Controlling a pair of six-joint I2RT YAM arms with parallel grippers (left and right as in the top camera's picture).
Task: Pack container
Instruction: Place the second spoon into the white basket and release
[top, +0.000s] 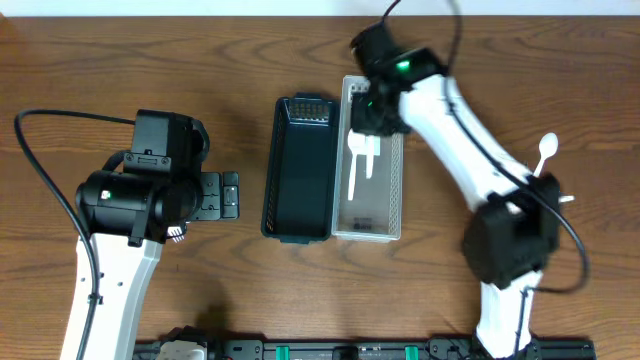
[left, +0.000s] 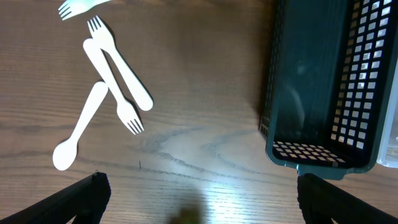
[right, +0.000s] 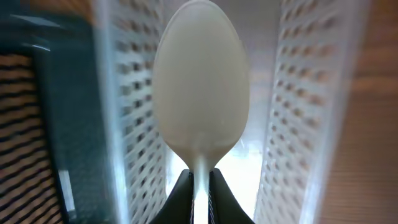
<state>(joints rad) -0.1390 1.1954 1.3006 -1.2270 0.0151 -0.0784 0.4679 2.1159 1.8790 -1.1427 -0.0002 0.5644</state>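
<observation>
My right gripper (right: 200, 190) is shut on the handle of a white plastic spoon (right: 200, 93) and holds it inside the clear perforated basket (right: 297, 124). From overhead that gripper (top: 373, 118) is over the basket's far end (top: 397, 190), where white cutlery (top: 354, 172) lies. A dark perforated basket (top: 300, 170) stands just left of it. My left gripper (left: 199, 208) is open and empty above bare table. Two white forks (left: 118, 68) and a white spoon (left: 78, 127) lie ahead-left of it. The dark basket (left: 323, 81) is ahead-right.
One more white spoon (top: 545, 151) lies on the table at the far right, beside the right arm. The tip of a further fork (left: 78, 7) shows at the top edge of the left wrist view. The left arm hides the loose cutlery from overhead.
</observation>
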